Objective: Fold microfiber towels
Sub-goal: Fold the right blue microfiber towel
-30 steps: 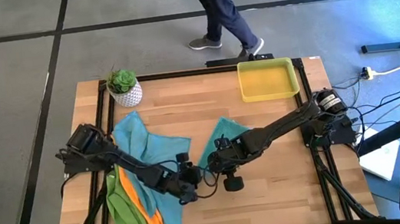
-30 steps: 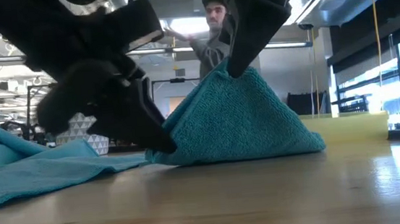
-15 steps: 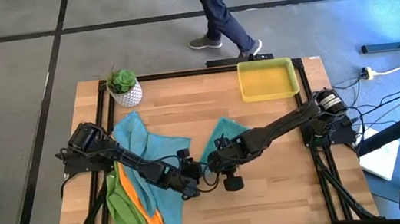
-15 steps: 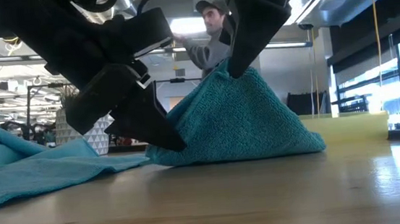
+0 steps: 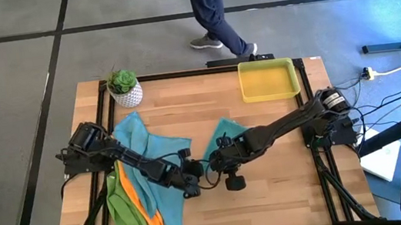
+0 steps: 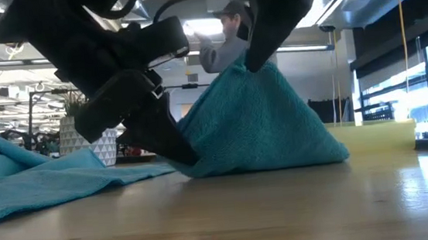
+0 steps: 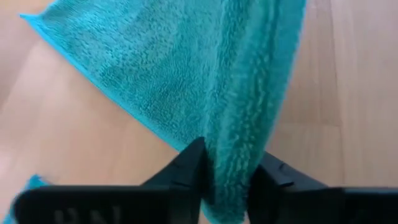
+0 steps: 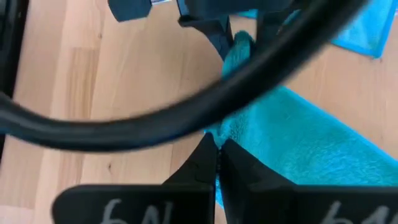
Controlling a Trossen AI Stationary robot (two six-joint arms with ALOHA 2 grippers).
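One teal microfiber towel (image 5: pixel 227 134) stands tent-like at mid table, its bottom edges on the wood (image 6: pixel 280 161). My right gripper (image 5: pixel 218 159) is shut on its raised top. My left gripper (image 5: pixel 195 187) is at the towel's low left end and closing on a fold. More towels lie in a heap at the left: teal (image 5: pixel 142 143), orange (image 5: pixel 136 199) and lime green (image 5: pixel 125 216). My left gripper is closing on a bunched fold of the teal towel (image 7: pixel 233 155) between its two fingers, at the towel's low end next to the table (image 6: pixel 190 157). The fingers slant down from the table's left. That end stays on or just above the wood. My right gripper pinches the towel's raised peak (image 6: pixel 252 64) between its shut fingertips (image 8: pixel 205 155), coming from above at a slant. The cloth hangs below them as a tent (image 6: pixel 261 124), drawn up on both slopes, with its lower edges on the table.
A yellow tray (image 5: pixel 267 79) sits at the far right corner and a potted plant (image 5: pixel 124 87) at the far left. A person (image 5: pixel 212 10) stands beyond the far edge. Bare wood lies in front of the towel (image 5: pixel 273 188).
My left gripper has slid a little toward the table's right, up to the held towel's low end. The towel's peak under my right gripper stands slightly higher and steeper. The person behind the table has shifted their stance.
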